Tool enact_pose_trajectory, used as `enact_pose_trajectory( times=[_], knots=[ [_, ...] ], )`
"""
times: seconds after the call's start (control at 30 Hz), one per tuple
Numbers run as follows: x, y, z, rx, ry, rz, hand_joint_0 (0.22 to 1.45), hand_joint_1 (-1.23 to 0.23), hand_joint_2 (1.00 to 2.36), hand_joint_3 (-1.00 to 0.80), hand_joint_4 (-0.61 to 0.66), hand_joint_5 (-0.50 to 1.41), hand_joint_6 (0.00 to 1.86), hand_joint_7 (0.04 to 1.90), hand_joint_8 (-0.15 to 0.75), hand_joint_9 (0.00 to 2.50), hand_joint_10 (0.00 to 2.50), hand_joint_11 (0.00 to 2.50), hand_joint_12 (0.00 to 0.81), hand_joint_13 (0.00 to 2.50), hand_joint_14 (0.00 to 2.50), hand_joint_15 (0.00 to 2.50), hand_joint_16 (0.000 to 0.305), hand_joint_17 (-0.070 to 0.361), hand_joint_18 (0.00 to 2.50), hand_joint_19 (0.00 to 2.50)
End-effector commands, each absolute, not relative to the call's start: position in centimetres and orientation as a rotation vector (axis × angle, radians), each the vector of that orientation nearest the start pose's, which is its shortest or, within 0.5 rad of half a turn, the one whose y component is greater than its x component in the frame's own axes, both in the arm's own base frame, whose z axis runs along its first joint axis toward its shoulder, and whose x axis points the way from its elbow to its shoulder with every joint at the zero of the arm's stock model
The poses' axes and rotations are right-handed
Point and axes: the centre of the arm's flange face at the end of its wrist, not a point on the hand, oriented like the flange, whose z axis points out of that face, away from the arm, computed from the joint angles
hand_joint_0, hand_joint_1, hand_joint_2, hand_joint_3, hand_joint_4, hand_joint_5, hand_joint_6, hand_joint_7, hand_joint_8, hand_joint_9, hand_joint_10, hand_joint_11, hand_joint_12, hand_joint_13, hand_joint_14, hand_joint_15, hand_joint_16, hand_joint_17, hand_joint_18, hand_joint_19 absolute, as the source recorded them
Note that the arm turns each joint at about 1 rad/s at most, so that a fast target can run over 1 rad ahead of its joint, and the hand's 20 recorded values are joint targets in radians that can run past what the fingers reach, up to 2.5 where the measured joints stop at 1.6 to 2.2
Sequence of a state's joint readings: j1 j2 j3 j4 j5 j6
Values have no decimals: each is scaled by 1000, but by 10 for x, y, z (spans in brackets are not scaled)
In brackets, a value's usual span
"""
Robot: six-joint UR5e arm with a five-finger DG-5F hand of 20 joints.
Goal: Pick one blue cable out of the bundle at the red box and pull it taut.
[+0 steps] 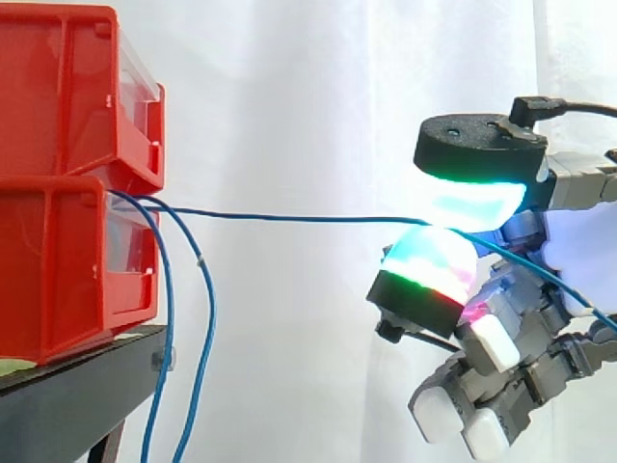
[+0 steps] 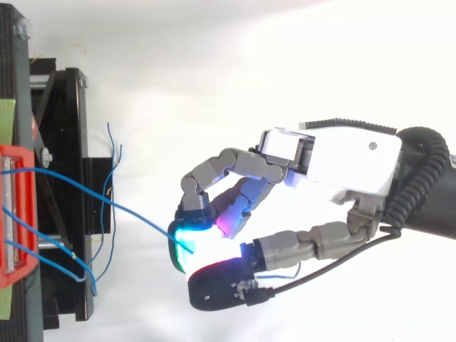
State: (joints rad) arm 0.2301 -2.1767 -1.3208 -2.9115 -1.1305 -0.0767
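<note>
Blue cable (image 1: 289,217), pinched between the glowing pads (image 1: 429,260) of the hand (image 2: 342,160), runs straight and nearly level away from the fingertips to the red bins (image 1: 58,183) beyond, where other blue strands (image 1: 204,328) hang slack.

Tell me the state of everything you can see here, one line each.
hand, shut on the pinched blue cable.
pinched blue cable, stretched nearly straight from the red bins to the hand.
loose blue cables, hanging slack past the black stand.
red bins, stacked two high on the black stand.
</note>
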Motion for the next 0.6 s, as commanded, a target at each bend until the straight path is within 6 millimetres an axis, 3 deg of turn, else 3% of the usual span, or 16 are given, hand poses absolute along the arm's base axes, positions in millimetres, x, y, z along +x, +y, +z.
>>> enact_pose_trajectory(
  times=[0.0,0.57],
  knots=[
    [709,-15,265,1303,1199,909,633,-911,1248,40,-154,-70,936,1232,420,999,7,549,432,772,10,345,56,126,744,361],
    [709,-15,265,1303,1199,909,632,-911,1244,40,-153,-71,936,1227,421,995,7,554,431,769,10,345,56,126,746,357]
  ],
)
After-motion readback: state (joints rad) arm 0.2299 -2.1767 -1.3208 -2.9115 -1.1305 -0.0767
